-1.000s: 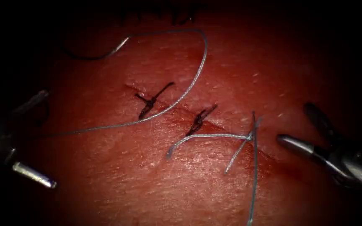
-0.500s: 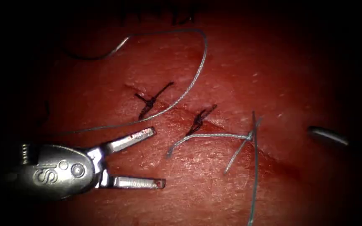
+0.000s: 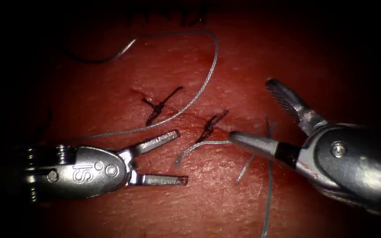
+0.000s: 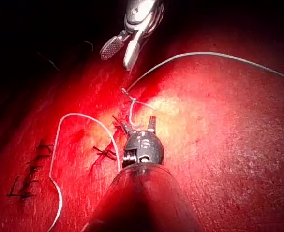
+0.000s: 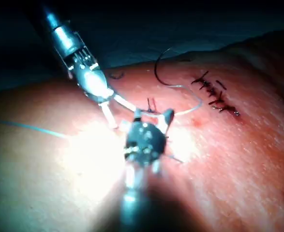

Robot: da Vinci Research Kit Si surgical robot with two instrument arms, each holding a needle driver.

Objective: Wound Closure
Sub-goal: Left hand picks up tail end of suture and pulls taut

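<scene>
My left tool [image 3: 181, 156] lies low over the tissue [image 3: 199, 202] left of the cut [image 3: 285, 169], jaws open and holding nothing. From the right, my right tool [image 3: 251, 110] also stands open and empty; its lower jaw tip rests over the short pale thread tail [image 3: 195, 147] beside the newest stitch. The long thread [image 3: 208, 75] loops up over the tissue to the dark curved needle [image 3: 93, 58], which lies free on the surface at the far upper left, in neither tool. The right wrist view has the needle [image 5: 157, 72] beyond the right tool [image 5: 153, 114].
Two dark knotted stitches [image 3: 159, 105] [image 3: 210, 124] cross the cut. Another strand of thread [image 3: 267, 198] runs down toward the front edge. The left wrist view has an older row of dark stitches [image 4: 28, 181] and the left tool [image 4: 139, 123] facing the right tool [image 4: 118, 57].
My left tool has come in from the left edge toward the short thread tail. My right tool has moved in from the right, and its lower jaw now reaches the tail. Both stayed open.
</scene>
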